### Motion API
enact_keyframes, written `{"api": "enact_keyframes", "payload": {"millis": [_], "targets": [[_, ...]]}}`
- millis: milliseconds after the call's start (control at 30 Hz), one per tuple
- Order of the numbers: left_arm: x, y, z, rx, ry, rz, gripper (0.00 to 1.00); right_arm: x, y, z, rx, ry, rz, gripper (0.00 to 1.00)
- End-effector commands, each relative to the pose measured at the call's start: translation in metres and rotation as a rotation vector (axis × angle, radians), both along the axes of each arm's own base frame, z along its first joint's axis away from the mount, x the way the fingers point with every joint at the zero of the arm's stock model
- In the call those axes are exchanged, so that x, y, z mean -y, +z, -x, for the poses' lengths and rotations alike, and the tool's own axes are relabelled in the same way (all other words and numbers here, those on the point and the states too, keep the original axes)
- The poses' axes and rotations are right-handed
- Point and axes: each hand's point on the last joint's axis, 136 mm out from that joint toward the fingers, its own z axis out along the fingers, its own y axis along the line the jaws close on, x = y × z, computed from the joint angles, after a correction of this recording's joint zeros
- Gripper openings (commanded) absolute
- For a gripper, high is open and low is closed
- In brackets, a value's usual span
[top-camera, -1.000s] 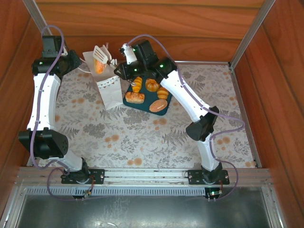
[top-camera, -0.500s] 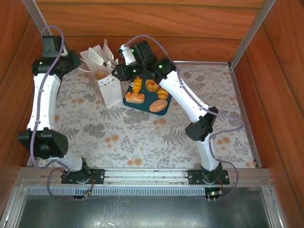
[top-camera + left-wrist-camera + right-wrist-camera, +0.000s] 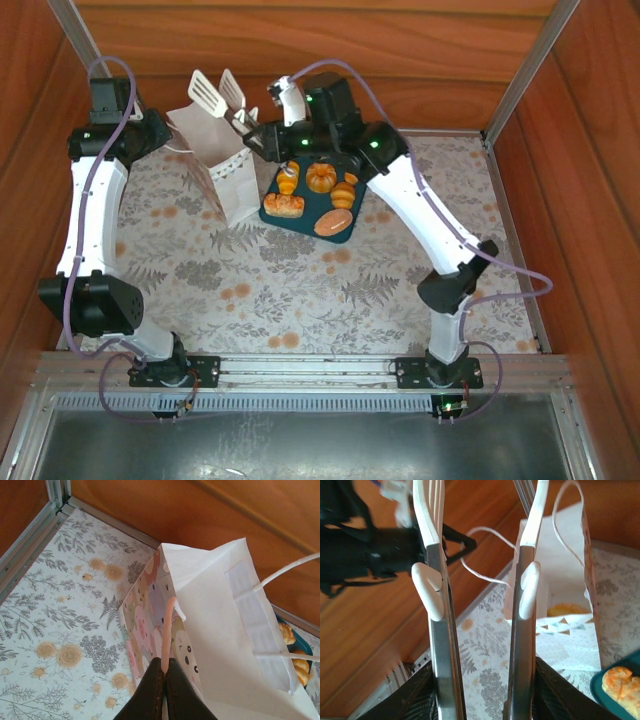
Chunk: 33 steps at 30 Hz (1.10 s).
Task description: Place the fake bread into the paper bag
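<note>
The white paper bag (image 3: pixel 225 175) stands open left of the teal tray (image 3: pixel 308 208). My left gripper (image 3: pixel 166 140) is shut on one of its handles (image 3: pixel 167 630), which keeps the mouth open; in the left wrist view the gripper (image 3: pixel 165 667) shows with the bag (image 3: pixel 225 645) beside it. My right gripper (image 3: pixel 256 136) carries white-tipped tongs (image 3: pixel 215 92) above the bag's back rim, spread apart with nothing between them. In the right wrist view the gripper (image 3: pixel 485 680) looks past the tongs (image 3: pixel 525 580) at one bread piece (image 3: pixel 562 610) inside the bag (image 3: pixel 560 565). Several fake breads (image 3: pixel 320 178) lie on the tray.
Wooden walls close in the back and both sides, just behind the bag. The tray's corner (image 3: pixel 600 687) and a pastry (image 3: pixel 620 680) show at the lower right of the right wrist view. Flower-patterned cloth (image 3: pixel 300 290) covers the table in front.
A second ago the tongs held a bread piece over the bag's mouth. It dropped inside, and the tongs have risen and spread apart empty. The right arm shifted right.
</note>
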Motion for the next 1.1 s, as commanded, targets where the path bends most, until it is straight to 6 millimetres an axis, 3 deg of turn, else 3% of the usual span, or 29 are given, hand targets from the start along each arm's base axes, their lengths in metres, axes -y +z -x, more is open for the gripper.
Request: {"api": "enact_keyframes", "payload": {"millis": [0, 267, 500, 633, 833, 1067], "targets": [[-0.003, 0.008, 0.008, 0.018, 0.011, 0.002, 0.00, 0.016, 0.032, 0.003, 0.056, -0.053, -0.068, 0.47], [-0.004, 0.006, 0.010, 0.013, 0.020, 0.002, 0.00, 0.081, 0.009, -0.005, -0.041, -0.256, -0.008, 0.46], [-0.008, 0.002, 0.012, 0.003, 0.045, 0.009, 0.00, 0.149, -0.055, -0.011, -0.204, -0.446, 0.114, 0.46], [-0.010, 0.001, 0.013, 0.002, 0.052, 0.017, 0.00, 0.177, -0.096, -0.011, -0.311, -0.538, 0.198, 0.46], [-0.007, 0.002, 0.010, 0.003, 0.034, 0.033, 0.00, 0.195, -0.141, -0.017, -0.411, -0.590, 0.345, 0.45], [-0.003, 0.000, 0.009, -0.003, 0.022, 0.057, 0.00, 0.201, -0.180, -0.034, -0.494, -0.589, 0.501, 0.44]]}}
